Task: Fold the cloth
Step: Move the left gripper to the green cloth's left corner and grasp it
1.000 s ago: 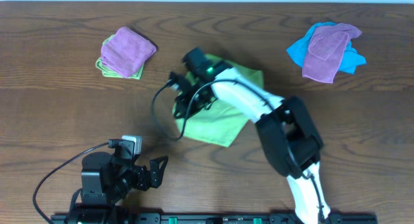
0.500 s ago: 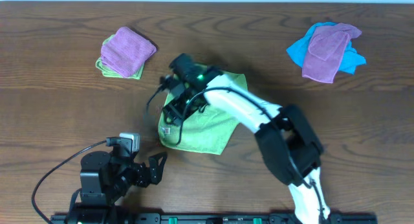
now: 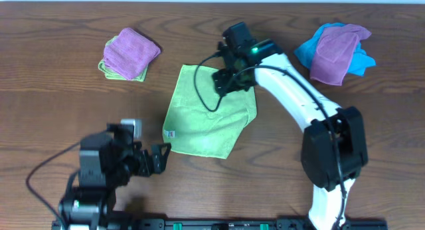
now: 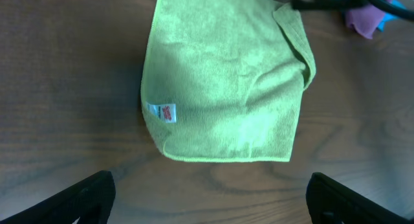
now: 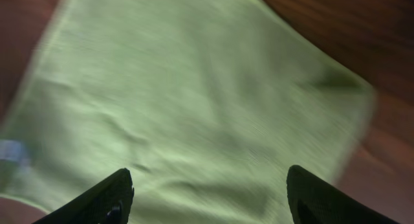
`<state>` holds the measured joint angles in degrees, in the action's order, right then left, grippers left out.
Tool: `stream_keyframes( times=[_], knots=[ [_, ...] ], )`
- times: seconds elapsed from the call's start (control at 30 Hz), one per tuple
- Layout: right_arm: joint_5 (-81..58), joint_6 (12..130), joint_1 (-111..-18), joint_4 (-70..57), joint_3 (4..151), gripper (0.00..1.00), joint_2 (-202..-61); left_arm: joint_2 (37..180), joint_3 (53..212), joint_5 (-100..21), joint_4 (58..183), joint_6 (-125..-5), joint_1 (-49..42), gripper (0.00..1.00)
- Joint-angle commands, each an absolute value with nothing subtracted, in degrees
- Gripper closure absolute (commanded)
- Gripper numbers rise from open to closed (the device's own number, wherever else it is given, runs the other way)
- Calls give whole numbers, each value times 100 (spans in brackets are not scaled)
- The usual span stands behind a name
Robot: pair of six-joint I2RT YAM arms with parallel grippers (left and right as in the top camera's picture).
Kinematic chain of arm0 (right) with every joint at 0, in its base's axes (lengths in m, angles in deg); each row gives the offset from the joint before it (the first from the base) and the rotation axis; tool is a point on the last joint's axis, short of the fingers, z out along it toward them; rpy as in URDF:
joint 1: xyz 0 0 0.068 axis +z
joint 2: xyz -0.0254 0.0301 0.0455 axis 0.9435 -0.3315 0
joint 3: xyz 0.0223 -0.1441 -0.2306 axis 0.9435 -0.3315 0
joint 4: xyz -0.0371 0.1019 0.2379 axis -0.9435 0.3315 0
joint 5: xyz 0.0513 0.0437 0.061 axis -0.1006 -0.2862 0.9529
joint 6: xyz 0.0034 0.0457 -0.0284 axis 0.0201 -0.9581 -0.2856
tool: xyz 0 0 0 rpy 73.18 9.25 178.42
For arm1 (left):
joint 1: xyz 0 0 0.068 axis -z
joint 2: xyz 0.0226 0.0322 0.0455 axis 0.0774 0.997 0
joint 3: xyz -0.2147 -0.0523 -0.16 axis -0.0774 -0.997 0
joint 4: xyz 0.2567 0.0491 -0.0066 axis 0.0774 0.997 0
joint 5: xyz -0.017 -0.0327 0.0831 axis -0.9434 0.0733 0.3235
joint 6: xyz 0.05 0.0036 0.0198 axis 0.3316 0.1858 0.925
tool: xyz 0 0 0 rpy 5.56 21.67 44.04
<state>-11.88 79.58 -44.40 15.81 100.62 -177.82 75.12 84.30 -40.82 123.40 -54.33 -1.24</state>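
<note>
The cloth (image 3: 209,117) is lime green and lies flat in the middle of the table, with a small white tag (image 3: 170,133) at its near left corner. My right gripper (image 3: 226,80) hovers open over the cloth's far edge, holding nothing. In the right wrist view the cloth (image 5: 194,101) fills the frame beneath the open right gripper (image 5: 207,198). My left gripper (image 3: 159,157) stands open just off the cloth's near left corner. In the left wrist view the cloth (image 4: 226,81) and the tag (image 4: 162,112) lie ahead of the left gripper (image 4: 210,198), with bare wood between its fingers.
A folded purple cloth (image 3: 131,50) sits on a green one at the back left. At the back right a purple cloth (image 3: 335,52) lies on a bright blue cloth (image 3: 305,52). The right arm (image 3: 299,97) reaches across the table's right half.
The right gripper dragged the cloth's edge to the left, opened and let go, then swung back to the right. The cloth now lies spread flat. The left arm shifted slightly.
</note>
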Motion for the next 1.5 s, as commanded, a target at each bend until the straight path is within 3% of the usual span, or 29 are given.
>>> stream_keyframes(
  times=[0.0,0.27,0.4,0.63,0.87,1.13,1.47],
  knots=[
    [-1697,7760,-4521,1830,10141,25,-17625,8454,8904,-4032,12368,-5415,49,5],
    [-2342,7860,-4512,1885,10141,28,-17629,10731,9844,-4082,12359,-5201,914,5],
    [-2539,7860,-4530,1900,10141,31,-17629,11219,9949,-4344,12206,-5201,1183,5],
    [-2587,7860,-4527,1985,10141,36,-17695,11503,9949,-4418,12029,-5201,1242,4],
    [-2250,7705,-4551,2138,10139,38,-17894,11520,9949,-3142,12687,-5203,1242,5],
    [-2025,7663,-4547,2020,10141,38,-17894,11557,9923,-2607,12749,-5514,1242,5],
    [-1942,7666,-4549,2086,10141,41,-17894,12200,9754,-2878,12224,-5940,1242,5]
  ],
)
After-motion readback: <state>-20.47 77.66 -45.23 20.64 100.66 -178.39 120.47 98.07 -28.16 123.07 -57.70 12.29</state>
